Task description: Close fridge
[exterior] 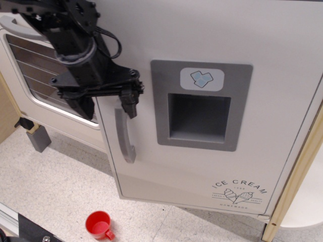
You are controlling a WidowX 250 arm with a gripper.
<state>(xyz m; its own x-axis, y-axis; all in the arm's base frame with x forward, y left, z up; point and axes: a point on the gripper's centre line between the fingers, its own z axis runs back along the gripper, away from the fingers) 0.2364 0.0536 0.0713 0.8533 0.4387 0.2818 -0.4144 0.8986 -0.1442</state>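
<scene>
Door (212, 101) of the fridge fills most of the view, from about 11 o'clock round to 5 o'clock, its grey dispenser panel (201, 105) just right of centre and the "ICE CREAM" print (240, 193) low at 5 o'clock. Its grey handle (124, 136) runs near-vertical, long axis from 12 to 6 o'clock, close to the door's left free edge. The black gripper (107, 106) sits at about 10 o'clock in the frame, directly above the handle's top end, with its right finger (130, 103) over the door face and its left finger (83, 107) off past the door's edge. The fingers stand apart and clamp nothing; whether the right one actually touches the door or handle cannot be told from this angle. So the handle lies at 6 o'clock from the gripper, just beside it, and the hinge side lies far off toward 3 o'clock. Behind, at 9 o'clock, the oven (35, 75) with its wire-rack window shows past the door edge, and a red cup (99, 225) stands on the floor at 7 o'clock. Judging by the door's slight skew, it seems not yet fully shut, so the push should go into the panel near that free edge
</scene>
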